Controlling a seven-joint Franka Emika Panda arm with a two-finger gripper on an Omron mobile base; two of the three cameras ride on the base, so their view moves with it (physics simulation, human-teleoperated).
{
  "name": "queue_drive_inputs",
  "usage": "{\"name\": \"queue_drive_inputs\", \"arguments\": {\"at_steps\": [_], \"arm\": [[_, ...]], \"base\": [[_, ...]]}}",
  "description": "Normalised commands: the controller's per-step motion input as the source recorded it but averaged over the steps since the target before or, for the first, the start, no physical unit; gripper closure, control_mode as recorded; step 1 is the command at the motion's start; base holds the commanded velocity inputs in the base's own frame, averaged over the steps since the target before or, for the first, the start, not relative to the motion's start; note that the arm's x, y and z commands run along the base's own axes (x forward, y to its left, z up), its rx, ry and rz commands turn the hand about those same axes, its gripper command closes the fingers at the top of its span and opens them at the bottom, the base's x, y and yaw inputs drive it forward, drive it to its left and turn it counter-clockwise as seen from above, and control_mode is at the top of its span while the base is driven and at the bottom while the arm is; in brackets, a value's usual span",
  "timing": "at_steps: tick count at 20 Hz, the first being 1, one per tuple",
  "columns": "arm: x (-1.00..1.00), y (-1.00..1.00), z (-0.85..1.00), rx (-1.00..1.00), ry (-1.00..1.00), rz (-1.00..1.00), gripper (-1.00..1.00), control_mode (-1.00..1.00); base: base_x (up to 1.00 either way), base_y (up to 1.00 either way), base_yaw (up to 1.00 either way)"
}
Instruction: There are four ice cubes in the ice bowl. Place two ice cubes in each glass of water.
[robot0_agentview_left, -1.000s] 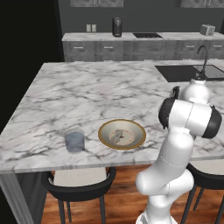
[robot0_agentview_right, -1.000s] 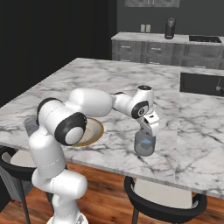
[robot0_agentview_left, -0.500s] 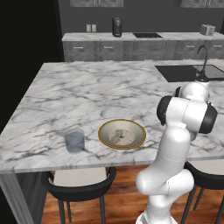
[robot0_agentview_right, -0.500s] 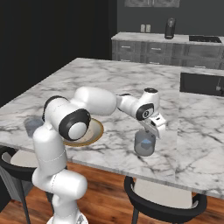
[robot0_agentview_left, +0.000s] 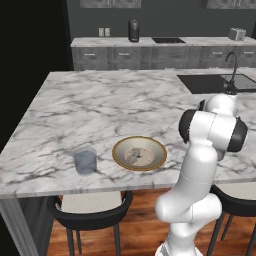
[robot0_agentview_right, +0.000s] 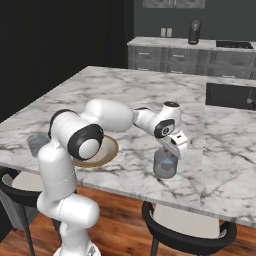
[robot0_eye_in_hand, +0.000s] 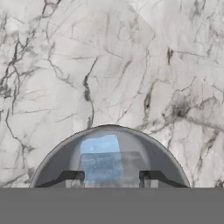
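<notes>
My gripper (robot0_agentview_right: 173, 149) hangs just above the right glass of water (robot0_agentview_right: 165, 166), near the island's front edge. Looking straight down from the hand, that glass (robot0_eye_in_hand: 109, 140) lies below the gripper (robot0_eye_in_hand: 111, 181). A pale translucent ice cube (robot0_eye_in_hand: 110, 166) sits between the two fingertips, which are shut on it. The ice bowl (robot0_agentview_left: 139, 153), golden-rimmed, holds grey ice cubes (robot0_agentview_left: 134, 156) near its middle. My arm partly hides the bowl (robot0_agentview_right: 109, 153) in the right base view. The left glass of water (robot0_agentview_left: 85, 160) stands left of the bowl.
All three stand near the front edge of the marble island (robot0_agentview_left: 100, 105). Black stools (robot0_agentview_left: 90, 210) are tucked under that edge. A sink with faucet (robot0_agentview_left: 231, 67) lies at the far right. The back counter carries a dark kettle (robot0_agentview_left: 133, 30).
The gripper has shifted a little to the right and lower over the right glass, still shut on the cube. The elbow has swung with it. The bowl and both glasses have stayed put.
</notes>
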Motion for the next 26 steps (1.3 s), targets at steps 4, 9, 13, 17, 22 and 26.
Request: {"name": "queue_drive_inputs", "arguments": {"at_steps": [4,9,13,17,22,26], "arm": [[0.01,0.11,0.00,0.00,-0.01,0.00,1.00,-1.00],[0.03,0.00,0.00,0.02,-0.04,0.00,-1.00,-1.00],[0.00,0.00,0.00,0.03,-0.06,0.00,-1.00,-1.00],[0.00,0.00,0.01,0.04,-0.06,0.00,-1.00,-1.00],[0.00,0.00,0.27,0.07,-0.10,0.00,-1.00,-1.00],[-0.17,0.00,0.45,0.06,-0.14,0.02,-1.00,-1.00]], "base": [[0.00,0.00,0.00],[0.00,0.00,0.00],[0.00,0.00,0.00],[0.00,0.00,0.00],[0.00,0.00,0.00],[0.00,0.00,0.00]]}}
